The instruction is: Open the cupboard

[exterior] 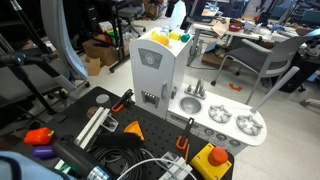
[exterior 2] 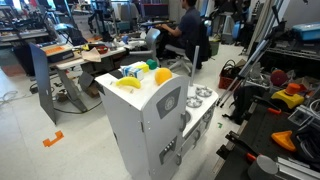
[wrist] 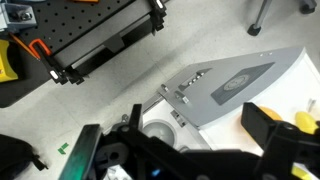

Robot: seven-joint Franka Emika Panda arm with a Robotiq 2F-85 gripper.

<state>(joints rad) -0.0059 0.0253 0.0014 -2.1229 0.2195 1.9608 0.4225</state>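
The cupboard [exterior: 152,68] is a tall white toy-kitchen cabinet whose grey-white front door with a small square panel looks shut in both exterior views [exterior 2: 165,115]. In the wrist view I look down on its door face [wrist: 232,84] from above. My gripper [wrist: 178,140] is open, its two dark fingers spread wide, one over the sink side and one over the cupboard's top. It holds nothing and touches nothing. The gripper shows at the top of exterior view 1.
Yellow and green toys [exterior: 172,37] lie on the cupboard's top. The low sink-and-burner counter [exterior: 228,118] joins the cupboard's side. A black perforated table [exterior: 110,125] holds tools, cables and a yellow box with a red button [exterior: 212,160]. Chairs, desks and a seated person [exterior 2: 185,30] stand behind.
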